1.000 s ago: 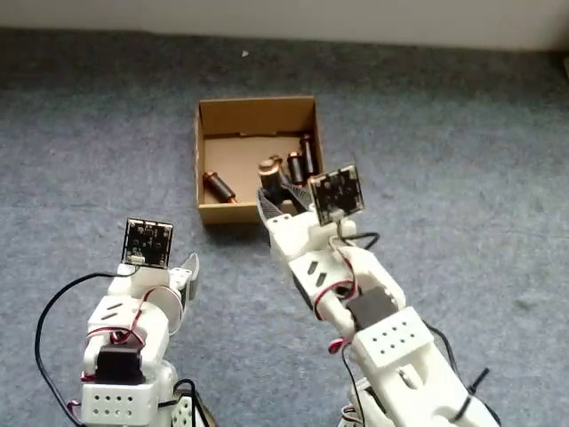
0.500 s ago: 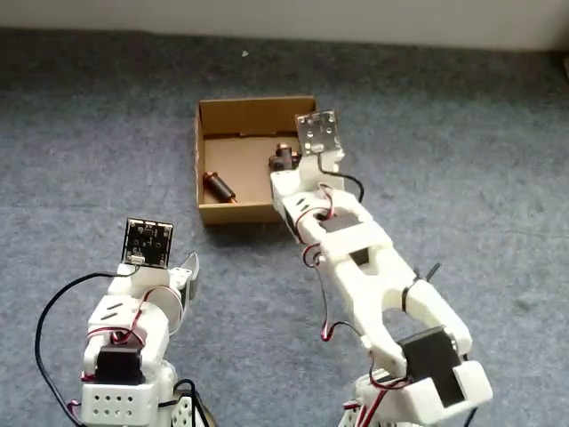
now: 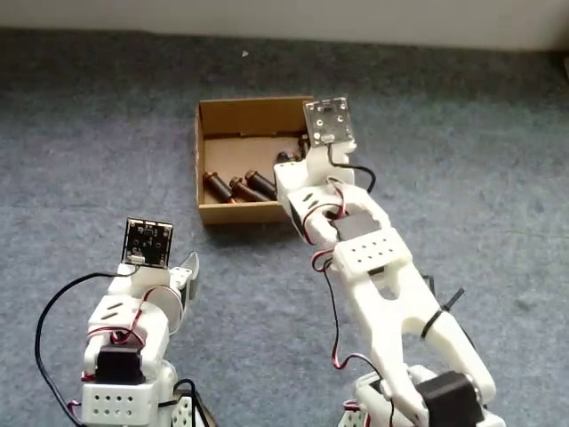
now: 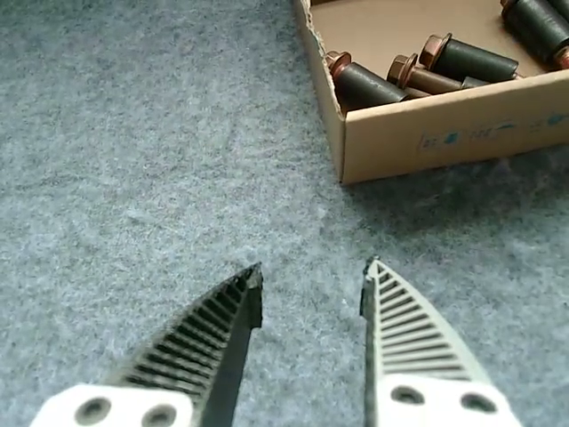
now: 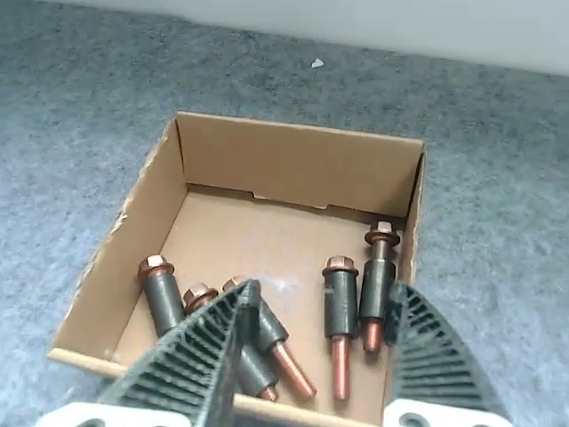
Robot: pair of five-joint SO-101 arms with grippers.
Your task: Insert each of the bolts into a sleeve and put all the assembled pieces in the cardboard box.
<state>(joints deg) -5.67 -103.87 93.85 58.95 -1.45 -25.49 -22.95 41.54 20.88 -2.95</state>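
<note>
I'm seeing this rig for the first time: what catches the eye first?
The cardboard box on the grey carpet, holding five sleeved bolts. The right gripper hangs open above its near side, and the left gripper is open over carpet short of the box.

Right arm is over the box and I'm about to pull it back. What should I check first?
1. Right gripper empty, jaws open: ok.
2. Left gripper empty, jaws open above the carpet: ok.
3. Cardboard box upright on the carpet: ok.
4. Assembled pieces in the box: five lie on its floor: ok.
5. Every bolt in a sleeve: four clearly are; the half-hidden piece behind a right finger is too: ok.
6. Right fingers clear of the box's near wall: cannot tell; they overlap it in the wrist view.
</note>
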